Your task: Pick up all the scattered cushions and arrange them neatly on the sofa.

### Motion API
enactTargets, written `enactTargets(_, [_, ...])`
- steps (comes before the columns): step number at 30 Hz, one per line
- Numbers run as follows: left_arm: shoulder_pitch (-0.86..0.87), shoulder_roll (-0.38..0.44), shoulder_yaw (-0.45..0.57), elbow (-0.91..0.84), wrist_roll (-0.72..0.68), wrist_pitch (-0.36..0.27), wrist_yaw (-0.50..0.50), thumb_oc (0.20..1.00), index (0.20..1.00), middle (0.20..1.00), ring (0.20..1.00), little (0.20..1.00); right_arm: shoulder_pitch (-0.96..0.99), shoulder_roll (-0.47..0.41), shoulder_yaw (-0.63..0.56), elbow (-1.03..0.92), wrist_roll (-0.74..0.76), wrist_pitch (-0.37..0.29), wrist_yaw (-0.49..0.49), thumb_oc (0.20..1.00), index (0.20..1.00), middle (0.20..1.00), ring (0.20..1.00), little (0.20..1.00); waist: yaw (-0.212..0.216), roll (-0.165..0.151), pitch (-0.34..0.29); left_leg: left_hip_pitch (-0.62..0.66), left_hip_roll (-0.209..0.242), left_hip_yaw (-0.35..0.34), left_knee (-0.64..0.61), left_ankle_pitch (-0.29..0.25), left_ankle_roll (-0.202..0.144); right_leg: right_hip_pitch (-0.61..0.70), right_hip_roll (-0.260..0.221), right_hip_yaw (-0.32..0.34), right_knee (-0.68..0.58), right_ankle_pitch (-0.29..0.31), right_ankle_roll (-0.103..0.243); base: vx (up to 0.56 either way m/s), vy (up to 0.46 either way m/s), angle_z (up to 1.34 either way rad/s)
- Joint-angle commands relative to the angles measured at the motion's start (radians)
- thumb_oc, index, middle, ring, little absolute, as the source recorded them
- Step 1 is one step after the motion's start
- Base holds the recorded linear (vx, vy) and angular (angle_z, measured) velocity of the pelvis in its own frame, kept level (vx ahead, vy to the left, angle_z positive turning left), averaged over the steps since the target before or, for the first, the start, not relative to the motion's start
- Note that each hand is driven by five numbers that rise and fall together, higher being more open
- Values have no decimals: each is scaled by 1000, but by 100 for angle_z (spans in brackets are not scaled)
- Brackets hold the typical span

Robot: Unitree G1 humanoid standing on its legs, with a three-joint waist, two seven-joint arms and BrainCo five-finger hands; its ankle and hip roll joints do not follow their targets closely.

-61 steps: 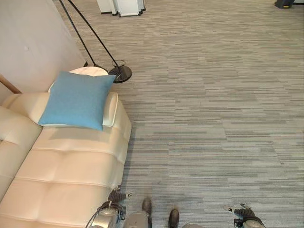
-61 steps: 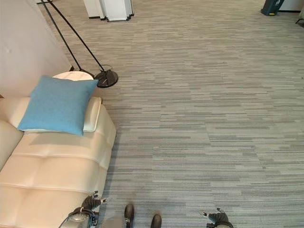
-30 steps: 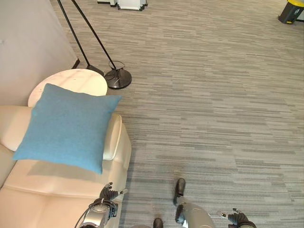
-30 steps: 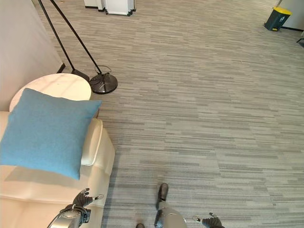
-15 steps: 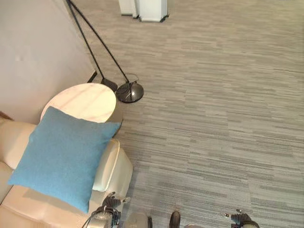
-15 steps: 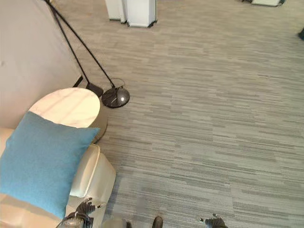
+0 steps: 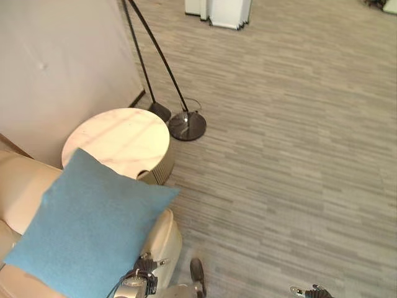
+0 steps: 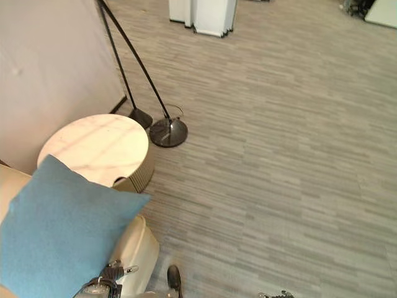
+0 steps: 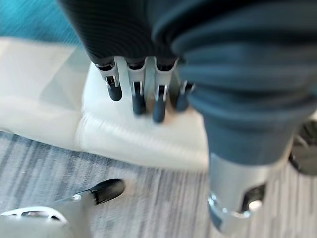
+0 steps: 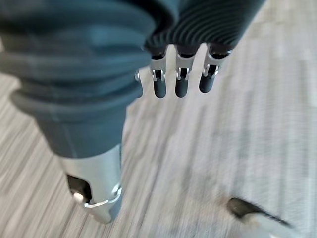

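One blue cushion [image 7: 87, 233] sits lower left on the sofa [image 7: 18, 186], both hands [image 9: 143, 96] [image 10: 181, 82] loose and empty, so it could slide off the arm.

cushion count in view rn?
1. A blue cushion sits on the cream sofa at its armrest end, beside the round side table. No cushions lie on the carpet in view; others may lie outside these views.
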Motion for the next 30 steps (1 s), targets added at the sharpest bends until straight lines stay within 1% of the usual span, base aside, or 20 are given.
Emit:
enactTargets(1, [-10, 30, 1, -45, -8, -16, 10, 1000, 1000, 1000, 1000, 1000, -32, -27, 11, -4, -31, -8, 2, 1000, 1000, 1000, 1000, 1000, 42, 5, 9, 60, 56, 12, -7, -123, -96, -89, -33, 68, -28, 231, 44, 164, 143, 47])
enactTargets(3, [-13, 32, -4, -57, -15, -18, 12, 1000, 1000, 1000, 1000, 1000, -35, -15, 25, -4, -33, -8, 7, 1000, 1000, 1000, 1000, 1000, 41, 13, 24, 76, 59, -23, -7, -124, -96, -145, -1, 125, -24, 212, 27, 137, 84, 88])
enactTargets(4, [-13, 32, -4, -57, -15, -18, 12, 1000, 1000, 1000, 1000, 1000, -35, -15, 25, -4, -33, -8, 7, 1000, 1000, 1000, 1000, 1000, 41, 13, 24, 76, 59, -23, -7, -124, -96, -145, -1, 125, -24, 212, 27, 114, -1, 109])
enactTargets(5, [-17, 31, -9, -67, -25, -24, 10, 1000, 1000, 1000, 1000, 1000, -37, -11, 31, -4, -28, -9, 8, 1000, 1000, 1000, 1000, 1000, 42, 23, 38, 87, 64, -56, -7, -118, -100, -164, 27, 161, -89, 186, 14, 70, -25, 80])
enactTargets(6, [-25, 32, -15, -64, -23, -24, 9, 1000, 1000, 1000, 1000, 1000, -39, -9, 30, -2, -22, -10, 7, 1000, 1000, 1000, 1000, 1000, 36, 29, 42, 80, 69, -71, -7, -104, -99, -187, 57, 197, -135, 184, -2, 69, -26, 60])
enactTargets(7, [-25, 32, -14, -64, -23, -24, 9, 1000, 1000, 1000, 1000, 1000, -39, -9, 30, -2, -22, -10, 7, 1000, 1000, 1000, 1000, 1000, 36, 30, 40, 77, 70, -71, -7, -103, -99, -189, 58, 197, -137, 186, -3, 40, -46, 92])
enactTargets(9, [-35, 30, -29, -55, -16, -24, 2, 1000, 1000, 1000, 1000, 1000, -47, -4, 41, 9, -17, -10, 5, 1000, 1000, 1000, 1000, 1000, 31, 31, 45, 87, 69, -120, -7, -103, -102, -202, 105, 294, -254, 184, -3, 130, -70, 90])
enactTargets(10, [-40, 32, -32, -49, -13, -24, 2, 1000, 1000, 1000, 1000, 1000, -48, -1, 45, 9, -14, -10, 4, 1000, 1000, 1000, 1000, 1000, 26, 29, 46, 90, 65, -149, -7, -102, -103, -213, 125, 358, -311, 200, 1, 208, -147, 61])
enactTargets(11, [-52, 31, -39, -16, -1, -25, 1, 1000, 1000, 1000, 1000, 1000, -56, 0, 57, 12, -12, -10, 6, 1000, 1000, 1000, 1000, 1000, 22, 25, 50, 95, 60, -197, -7, -98, -105, -235, 146, 453, -376, 235, 8, 158, -117, 83])
enactTargets(12, [-52, 31, -39, -16, -1, -25, 1, 1000, 1000, 1000, 1000, 1000, -56, 0, 57, 12, -12, -11, 6, 1000, 1000, 1000, 1000, 1000, 21, 25, 51, 96, 61, -198, -7, -98, -105, -233, 146, 452, -377, 236, 8, 204, -210, 123])
enactTargets(13, [-65, 32, -49, 19, 7, -30, 1, 1000, 1000, 1000, 1000, 1000, -62, 0, 70, 15, -19, -12, 7, 1000, 1000, 1000, 1000, 1000, 14, 21, 53, 97, 58, -258, -7, -92, -111, -251, 160, 532, -413, 263, 15, 100, -130, 104])
enactTargets(15, [-65, 30, -50, 52, 13, -24, 0, 1000, 1000, 1000, 1000, 1000, -62, -1, 72, 26, -23, -7, 6, 1000, 1000, 1000, 1000, 1000, 7, 19, 54, 100, 61, -281, -7, -94, -114, -255, 166, 542, -407, 263, 18, 134, -202, 107])
enactTargets(16, [-67, 24, -47, 90, 13, -29, 2, 1000, 1000, 1000, 1000, 1000, -67, 0, 78, 27, -21, -12, 11, 1000, 1000, 1000, 1000, 1000, 8, 11, 45, 103, 63, -315, -7, -92, -121, -217, 154, 512, -436, 255, 6, 131, -213, 99])
enactTargets(19, [-64, 17, -38, 135, 13, -30, 0, 1000, 1000, 1000, 1000, 1000, -74, 1, 91, 29, -25, -19, 17, 1000, 1000, 1000, 1000, 1000, 12, 7, 30, 99, 74, -329, -7, -92, -133, -189, 157, 497, -472, 251, -8, 128, -250, 67])
enactTargets(21, [-59, 4, -10, 180, -23, -31, 2, 1000, 1000, 1000, 1000, 1000, -89, -4, 103, 34, -24, -27, 20, 1000, 1000, 1000, 1000, 1000, 22, -2, 21, 88, 100, -360, -7, -78, -163, -151, 167, 443, -509, 242, -27, 132, -431, 48])
enactTargets(25, [-63, -3, 6, 214, -48, -30, -3, 1000, 1000, 1000, 1000, 1000, -95, -19, 98, 30, -20, -30, 16, 1000, 1000, 1000, 1000, 1000, 17, -8, 27, 59, 112, -388, -7, -53, -184, -135, 169, 365, -511, 219, -45, 24, -229, 76])
enactTargets(26, [-66, -8, 12, 229, -57, -30, -4, 1000, 1000, 1000, 1000, 1000, -103, -30, 99, 36, -26, -31, 16, 1000, 1000, 1000, 1000, 1000, 12, -10, 39, 26, 122, -315, 18, -50, -178, -137, 154, 308, -496, 206, -50, -54, -217, 109])
enactTargets(27, [-72, -13, 20, 251, -61, -26, -7, 1000, 1000, 1000, 1000, 1000, -105, -35, 98, 38, -29, -35, 16, 1000, 1000, 1000, 1000, 1000, -1, -13, 42, 10, 141, -181, 44, -59, -178, -138, 140, 262, -494, 204, -48, -71, -166, 126])
enactTargets(28, [-72, -7, 37, 258, -61, -27, -7, 1000, 1000, 1000, 1000, 1000, -107, -34, 92, 45, -28, -32, 16, 1000, 1000, 1000, 1000, 1000, -4, -16, 42, 15, 164, -98, 59, -69, -178, -136, 131, 234, -493, 199, -49, -40, -67, 155])
enactTargets(30, [-66, -3, 43, 260, -61, -27, -8, 1000, 1000, 1000, 1000, 1000, -102, -32, 90, 51, -28, -30, 18, 1000, 1000, 1000, 1000, 1000, 0, -16, 38, 20, 165, -98, 59, -67, -184, -131, 131, 220, -503, 199, -49, 26, -45, 136])
